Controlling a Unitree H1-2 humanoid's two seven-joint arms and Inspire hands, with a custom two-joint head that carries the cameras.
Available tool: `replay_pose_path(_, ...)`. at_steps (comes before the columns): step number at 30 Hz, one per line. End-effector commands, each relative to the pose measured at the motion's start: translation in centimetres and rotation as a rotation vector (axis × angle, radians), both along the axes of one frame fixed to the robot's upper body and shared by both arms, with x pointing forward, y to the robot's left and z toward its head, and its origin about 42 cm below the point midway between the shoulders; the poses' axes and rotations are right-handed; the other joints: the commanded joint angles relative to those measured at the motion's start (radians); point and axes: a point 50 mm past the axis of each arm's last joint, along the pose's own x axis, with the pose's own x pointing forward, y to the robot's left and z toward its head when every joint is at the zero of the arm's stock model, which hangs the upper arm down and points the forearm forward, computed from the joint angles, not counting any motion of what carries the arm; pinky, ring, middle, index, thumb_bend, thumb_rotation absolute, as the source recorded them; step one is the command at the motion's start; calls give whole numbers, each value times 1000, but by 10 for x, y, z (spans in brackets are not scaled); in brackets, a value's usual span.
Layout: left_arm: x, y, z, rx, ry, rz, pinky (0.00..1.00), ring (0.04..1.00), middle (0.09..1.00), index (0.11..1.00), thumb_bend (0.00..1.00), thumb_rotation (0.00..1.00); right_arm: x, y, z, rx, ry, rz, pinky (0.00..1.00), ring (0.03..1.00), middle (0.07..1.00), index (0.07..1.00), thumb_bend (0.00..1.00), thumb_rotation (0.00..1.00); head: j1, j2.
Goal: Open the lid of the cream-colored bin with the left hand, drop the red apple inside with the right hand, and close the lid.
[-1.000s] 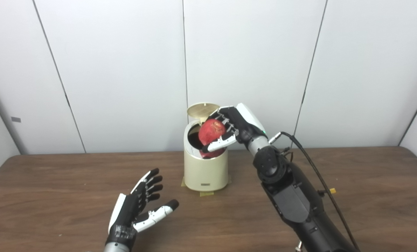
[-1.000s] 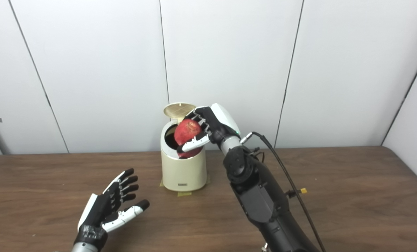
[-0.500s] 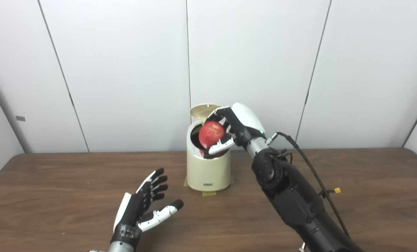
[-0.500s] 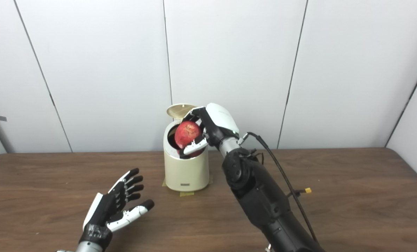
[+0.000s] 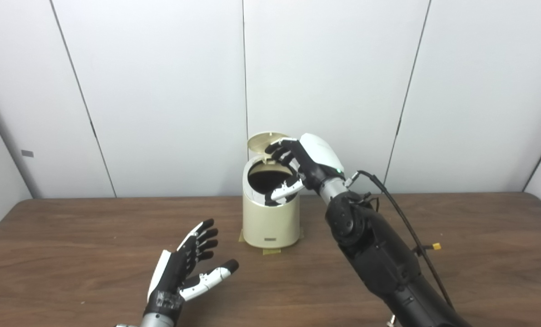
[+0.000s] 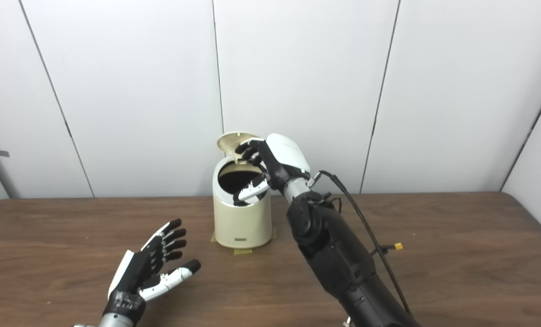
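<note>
The cream-colored bin (image 5: 270, 220) stands at the back middle of the wooden table, its round lid (image 5: 265, 140) tipped up behind a dark opening. My right hand (image 5: 297, 167) hovers over the bin's right rim, open, fingers spread and empty. The red apple is not in sight in either view. My left hand (image 5: 186, 270) rests low over the table, left of and nearer than the bin, open with its palm facing inward and fingers apart.
White wall panels (image 5: 161, 91) rise right behind the bin. A black cable (image 5: 402, 213) with a small yellow tag (image 5: 436, 246) runs along my right forearm. Bare brown tabletop (image 5: 479, 254) stretches to both sides.
The apple has left my right hand and gone out of sight into the bin's opening. The right hand's fingers have spread open. The left hand has stayed put.
</note>
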Motion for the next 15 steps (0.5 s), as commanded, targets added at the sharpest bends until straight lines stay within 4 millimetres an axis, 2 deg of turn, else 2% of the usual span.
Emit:
replay_pose_path(1,8,-3,16,5,-70,-8,810,842,878,922,833,325,3,-1,25,-15,-60,2,533,774,928,837,854,7,1,1)
replay_pose_path(6,8,-2,16,5,-71,-11,810,837,877,920,830,324,1,-4,24,-6,-57,7,516,749,910,822,849,0,1,1)
replay_pose_path(9,8,-2,16,4,-70,-13,816,842,879,920,826,323,-2,-7,26,27,-73,29,484,691,853,792,835,24,1,1)
replay_pose_path(12,8,-1,16,6,-72,-14,817,843,879,921,834,336,-17,-17,36,133,-142,55,429,587,763,732,811,26,7,1)
replay_pose_path(15,8,-1,17,2,-67,-12,813,853,881,921,833,333,-32,-30,44,231,-198,62,404,535,710,692,808,7,5,0)
